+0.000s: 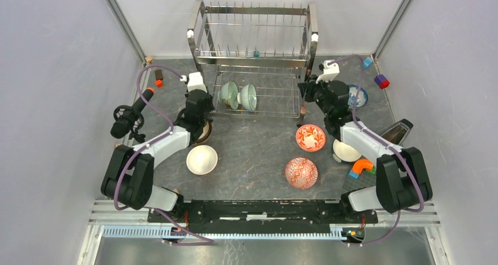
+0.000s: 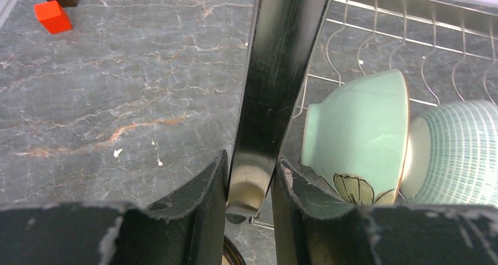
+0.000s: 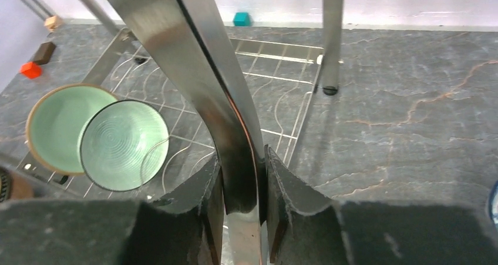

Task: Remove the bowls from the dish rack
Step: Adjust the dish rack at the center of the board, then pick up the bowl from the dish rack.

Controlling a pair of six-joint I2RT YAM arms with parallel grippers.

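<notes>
Steel dish rack [image 1: 253, 58]: was set upper centre, on bench [image 1: 258, 153]
green bowls [image 1: 229, 94]: two were held in lower tier
left gripper [image 2: 251, 170]: was clamped on rack's left post
right gripper [image 3: 242, 164]: was clamped on rack's right post

A: Where is the dish rack [image 1: 253, 36] placed?
B: At the back of the table [image 1: 258, 153]. Two racked bowls [image 1: 229, 94] are stood side by side in its lower tier, leftward.
A: And before it?
B: Two bowls are set front-left; a bowl pair [image 1: 310, 137] front-right.
</notes>
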